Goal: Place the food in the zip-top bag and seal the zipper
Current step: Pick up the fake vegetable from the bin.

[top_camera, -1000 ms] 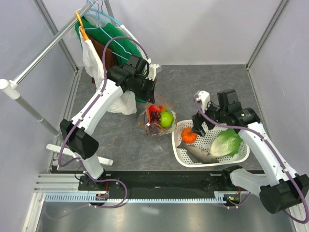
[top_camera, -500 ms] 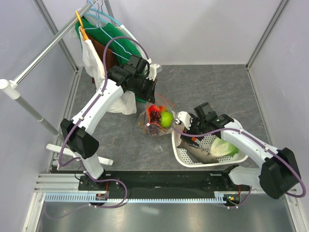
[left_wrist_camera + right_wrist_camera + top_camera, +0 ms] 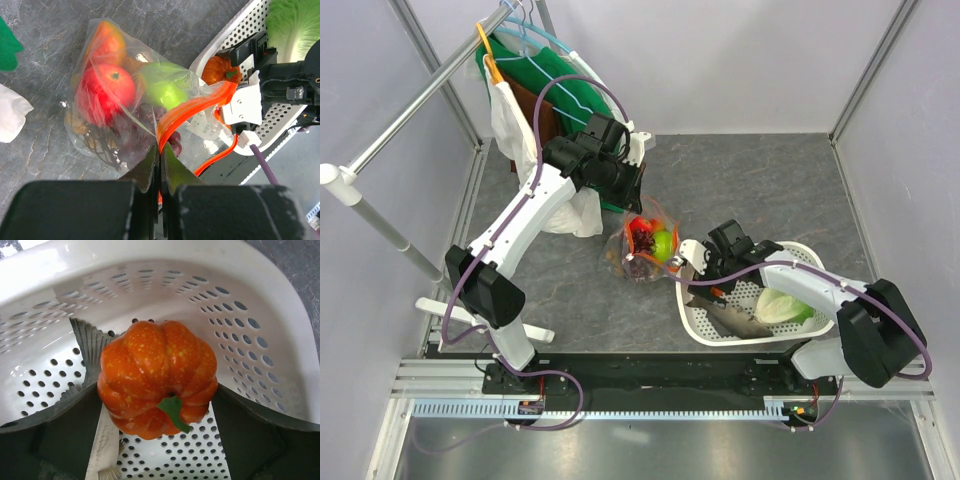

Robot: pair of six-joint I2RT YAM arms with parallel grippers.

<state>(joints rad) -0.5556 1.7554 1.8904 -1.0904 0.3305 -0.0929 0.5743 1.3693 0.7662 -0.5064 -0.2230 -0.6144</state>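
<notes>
In the white basket [image 3: 150, 270] the right gripper [image 3: 158, 392] straddles the orange pumpkin [image 3: 157, 372], touching both flanks, though I cannot tell whether it squeezes. The pumpkin looks light, hard and smooth, best pinched across its ribbed middle. Beyond, beside the basket, the left gripper [image 3: 160, 155] pinches the zipper [image 3: 195, 107] of the floppy zip-top bag [image 3: 107, 125].

Left gripper [image 3: 638, 207] meets the far edge of a clear bag [image 3: 617, 258] mid-table, a red apple [image 3: 639, 228], green apple [image 3: 664, 244] and grapes [image 3: 639, 265] inside. The right gripper [image 3: 700, 270] dips over the far-left corner of a white basket [image 3: 685, 310], just right of the bag, with lettuce [image 3: 785, 305] and a fish [image 3: 732, 318] in it. Clothes [image 3: 535, 80] hang on a rail [image 3: 420, 95], far left.
</notes>
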